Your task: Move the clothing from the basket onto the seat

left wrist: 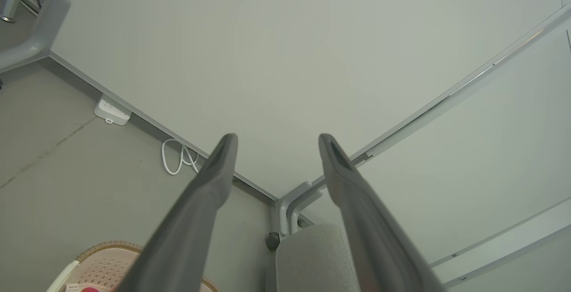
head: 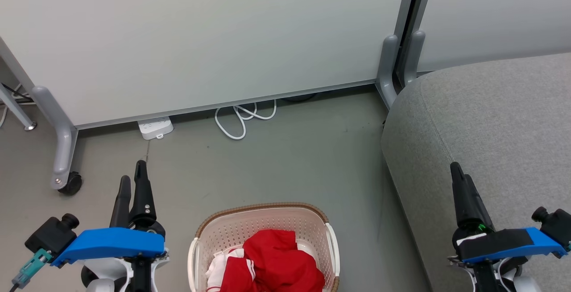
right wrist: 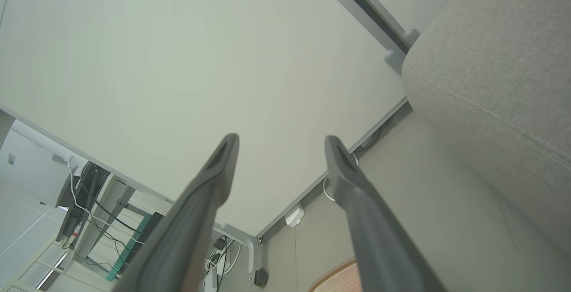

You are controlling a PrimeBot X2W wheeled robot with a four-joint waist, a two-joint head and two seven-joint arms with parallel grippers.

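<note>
- Left claw (head: 134, 172) is hovering over the floor (head: 290, 162) just left of the laundry basket (head: 250, 227), and its two dark fingers are standing apart; the left wrist view is showing bare wall in the gap, so it is gaping and empty
- Right claw (head: 461, 171) is hanging above the near edge of the grey sofa cushion (head: 490, 118), with its fingers likewise parted and holding nothing, as the right wrist view is making plain
- Red clothing (head: 272, 261) is lying crumpled inside the basket, with white striped trim showing toward its left side; none of it is resting on the cushion, so the task is looking not yet begun
- Basket is sitting on the floor between the two arms, directly before the robot, which is probably why the claws are poised on either side of it: either one can drop straight in
- Cushion is lying to the right of the basket, near but not touching, so I am judging the right arm the handier carrier
- Loose fabric is likely to sag and trail when lifted, so a deep pinch into the heap is seeming wise; a shallow one is risking a snag on the woven-look rim
- White cable (head: 243, 120) and power strip (head: 155, 128) are lying by the partition wall (head: 200, 38), well apart from the work
</note>
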